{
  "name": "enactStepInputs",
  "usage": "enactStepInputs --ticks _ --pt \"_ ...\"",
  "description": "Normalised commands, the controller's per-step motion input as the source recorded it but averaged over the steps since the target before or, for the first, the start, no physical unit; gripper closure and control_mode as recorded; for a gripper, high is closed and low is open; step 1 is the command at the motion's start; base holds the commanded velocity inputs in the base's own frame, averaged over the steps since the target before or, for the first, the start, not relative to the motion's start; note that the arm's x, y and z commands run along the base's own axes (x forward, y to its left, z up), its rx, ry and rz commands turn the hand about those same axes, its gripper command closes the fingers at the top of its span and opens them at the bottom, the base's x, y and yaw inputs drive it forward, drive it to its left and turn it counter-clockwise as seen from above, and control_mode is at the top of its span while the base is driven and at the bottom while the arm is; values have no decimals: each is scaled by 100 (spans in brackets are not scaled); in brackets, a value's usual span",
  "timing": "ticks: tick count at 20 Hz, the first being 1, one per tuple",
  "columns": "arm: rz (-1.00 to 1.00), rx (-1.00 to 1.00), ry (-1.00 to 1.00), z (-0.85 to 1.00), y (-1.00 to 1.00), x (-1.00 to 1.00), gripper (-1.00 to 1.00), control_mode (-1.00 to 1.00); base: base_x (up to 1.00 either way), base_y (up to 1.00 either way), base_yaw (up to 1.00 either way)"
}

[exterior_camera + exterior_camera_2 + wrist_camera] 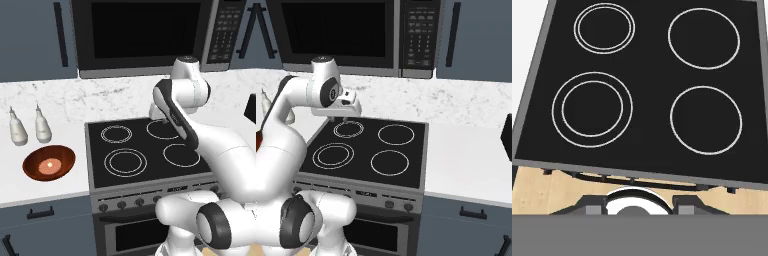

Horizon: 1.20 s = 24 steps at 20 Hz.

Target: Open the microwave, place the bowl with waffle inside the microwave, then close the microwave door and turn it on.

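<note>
Left base view shows the bowl point(49, 162) on the white marble counter point(70, 127) at about 8 o'clock from the stove point(145, 150), with the waffle point(49, 164) lying at its middle. 2 pale bottles point(30, 127) stand just behind it at 12 o'clock. The bowl looks glossy, rigid and shallow, so it is probably slippery and light; a pinch on the rim seems the best hold, kept level so the loose waffle does not slide. The waffle itself looks small and light.

The microwave point(145, 35) hangs above the stove at 12 o'clock, and the microwave door point(142, 31) is shut, its dark glass flush with the frame; the button panel point(420, 32) sits at its 3 o'clock side. No handle is plain to see, so where to pull is unclear.

The gripper point(338, 119) hangs over the back of the 4-ring cooktop, pointing down, holding nothing. Its tips barely show in the hand view, so I cannot tell how far the jaws stand apart.

Blue-grey cabinets point(476, 40) flank the microwave, and a light wood floor point(542, 192) lies below.
</note>
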Motion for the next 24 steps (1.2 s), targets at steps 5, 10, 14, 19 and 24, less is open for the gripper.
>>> enactStepInputs --ticks 5,10,14,19,24 --pt "0 0 -1 -4 -2 -16 -100 -100 0 0 0" --pt "-6 5 -39 -18 -57 -61 -100 -100 0 0 0" --pt "3 4 -78 40 -44 -36 -100 -100 0 0 0" --pt "0 0 -74 86 -40 -6 -100 -100 0 0 0" --pt "-1 0 -59 97 -40 0 -100 -100 0 0 0"
